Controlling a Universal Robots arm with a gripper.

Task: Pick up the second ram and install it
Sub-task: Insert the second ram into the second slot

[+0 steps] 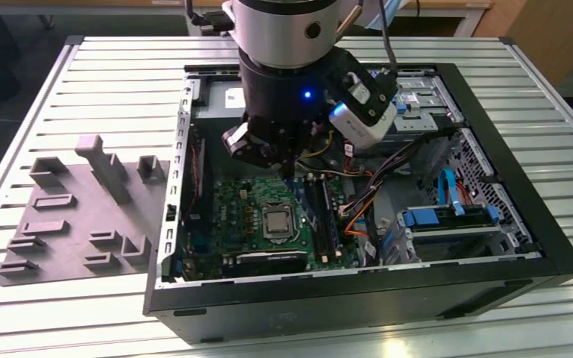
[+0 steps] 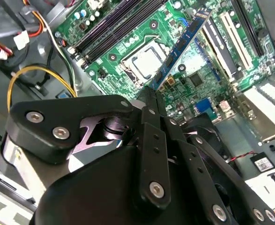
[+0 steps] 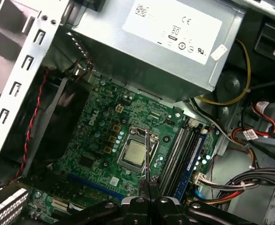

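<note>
I have the black linkage gripper [image 2: 152,93] closed narrow on the second ram [image 2: 182,44], a long, thin blue memory stick with a row of chips, so I judge the pick done. The stick hangs clear of the green motherboard [image 3: 100,136]. It looks to be over the silver processor socket [image 3: 135,153], near the long dark memory slots [image 3: 177,152] toward the exterior view's right but not in one, so seating is left. One slot seems to hold a blue-labelled stick [image 3: 195,157] already. The linkage hides where the fingertips grip, and I cannot tell which slot is free.
</note>
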